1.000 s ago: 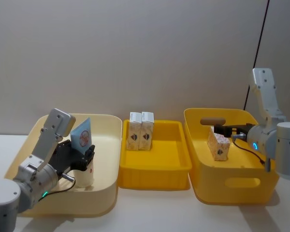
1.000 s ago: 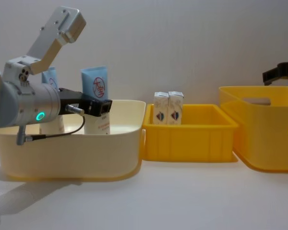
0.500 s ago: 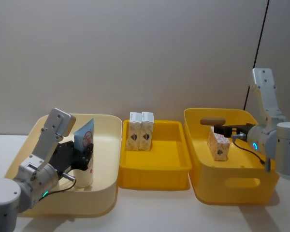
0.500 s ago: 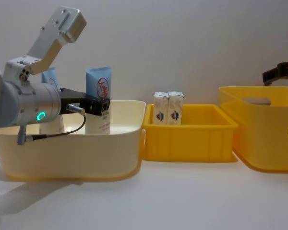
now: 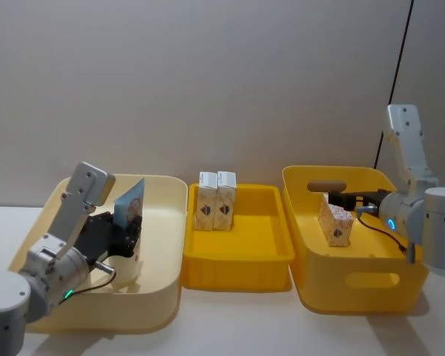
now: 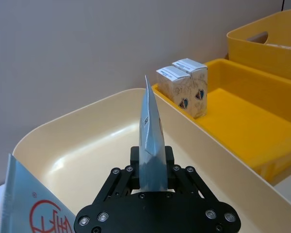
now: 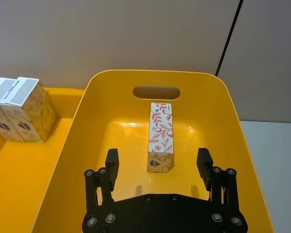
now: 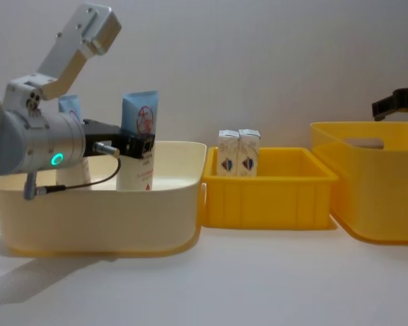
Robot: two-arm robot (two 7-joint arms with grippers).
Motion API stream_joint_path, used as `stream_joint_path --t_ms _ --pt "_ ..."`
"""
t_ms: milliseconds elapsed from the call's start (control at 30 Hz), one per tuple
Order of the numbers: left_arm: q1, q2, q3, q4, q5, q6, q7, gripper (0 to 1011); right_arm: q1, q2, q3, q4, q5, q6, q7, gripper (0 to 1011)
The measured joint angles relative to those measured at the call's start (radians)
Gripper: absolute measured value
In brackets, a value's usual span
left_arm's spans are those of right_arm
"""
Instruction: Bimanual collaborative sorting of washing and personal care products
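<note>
Left tool (image 8: 143, 145) pinches a light-blue squeeze tube (image 6: 149, 126) around its middle, roughly upright inside the cream bin (image 8: 95, 204). A second tube (image 8: 69, 105) stands just behind. My call: lift straight up until the cap clears the rim, wrist level so the tube can't pivot. Two cartons (image 5: 216, 200) stand in the yellow tray (image 5: 237, 259). Right tool (image 7: 157, 160) is spread above a lone carton (image 7: 161, 128) in the deep yellow bin (image 5: 356, 282) — descend centred, close on its side faces.

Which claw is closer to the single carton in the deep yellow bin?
Right. The right gripper hangs open close beside the carton; the left gripper is far off in the cream bin, clamped on a blue tube.
</note>
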Motion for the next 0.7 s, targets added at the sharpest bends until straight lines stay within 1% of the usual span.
stream_joint_path --t_ms 333,700 --pt "0.002 -0.002 -0.017 -0.046 -0.005 -0.025 0.001 264 0.0 0.0 0.0 0.0 0.0 0.0 0.0 1001" --pt "-0.004 -0.003 -0.025 -0.108 -0.03 -0.065 -0.018 264 0.0 0.0 0.0 0.0 0.0 0.0 0.0 1001"
